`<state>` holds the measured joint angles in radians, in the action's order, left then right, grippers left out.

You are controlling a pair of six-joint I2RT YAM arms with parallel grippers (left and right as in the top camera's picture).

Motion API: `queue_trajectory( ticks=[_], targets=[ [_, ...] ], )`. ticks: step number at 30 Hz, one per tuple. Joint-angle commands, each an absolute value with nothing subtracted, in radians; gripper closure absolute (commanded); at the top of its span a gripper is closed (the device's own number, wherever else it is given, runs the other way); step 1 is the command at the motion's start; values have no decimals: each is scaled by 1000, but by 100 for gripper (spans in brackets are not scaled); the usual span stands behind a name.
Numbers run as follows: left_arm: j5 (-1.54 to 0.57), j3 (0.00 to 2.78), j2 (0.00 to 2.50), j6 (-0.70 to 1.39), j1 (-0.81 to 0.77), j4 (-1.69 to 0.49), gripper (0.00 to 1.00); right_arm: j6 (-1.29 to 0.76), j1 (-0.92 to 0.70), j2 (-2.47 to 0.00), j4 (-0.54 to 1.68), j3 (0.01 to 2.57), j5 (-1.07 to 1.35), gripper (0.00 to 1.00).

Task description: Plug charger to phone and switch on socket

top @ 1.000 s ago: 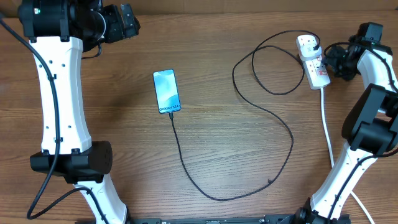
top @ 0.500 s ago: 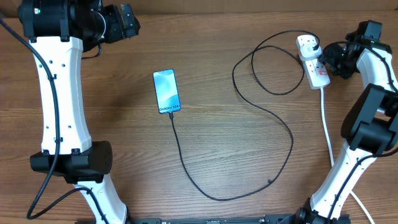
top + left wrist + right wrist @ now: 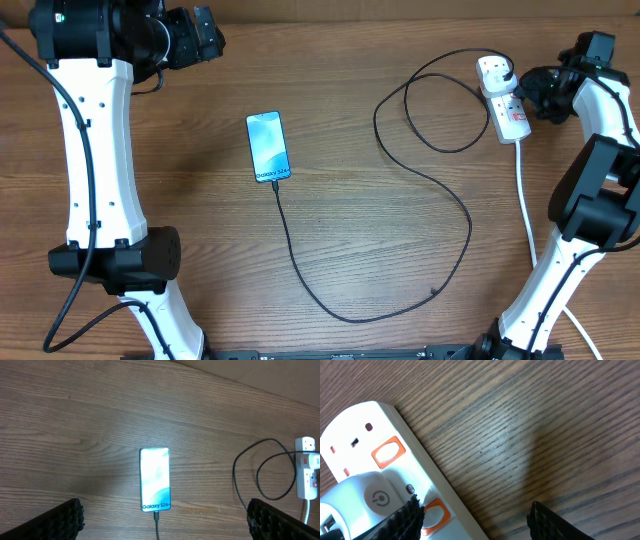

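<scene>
Two arms: one at each side of the worktop [image 3: 180, 200].
Phone [image 3: 268, 146]: flat on the worktop, left of centre, screen lit, text end toward the near edge.
Charger [image 3: 470, 228]: connector meets the phone's near end; the cable loops widely across to the socket's rounded end.
Socket [image 3: 503, 100]: far right, orange switches [image 3: 387, 452] showing.
Left jaws: spread wide at the far left corner, well apart from the phone.
Right jaws: spread, just beside the socket; one fingertip [image 3: 412, 517] overlaps an orange switch, contact unclear.
</scene>
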<state>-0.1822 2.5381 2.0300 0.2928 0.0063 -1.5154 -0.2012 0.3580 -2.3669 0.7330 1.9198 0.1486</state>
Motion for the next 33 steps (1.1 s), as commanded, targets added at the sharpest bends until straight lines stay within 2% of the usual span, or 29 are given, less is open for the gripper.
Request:
queue_trajectory(
  ticks=[1,33],
  targets=[
    [-173,2535,2034,292,-1,-1515,0,-209,346,-2385,736,1946,151,34],
    [-173,2535,2034,292,-1,-1515,0,-209,296,-2385,740,1860,159,34]
  ],
)
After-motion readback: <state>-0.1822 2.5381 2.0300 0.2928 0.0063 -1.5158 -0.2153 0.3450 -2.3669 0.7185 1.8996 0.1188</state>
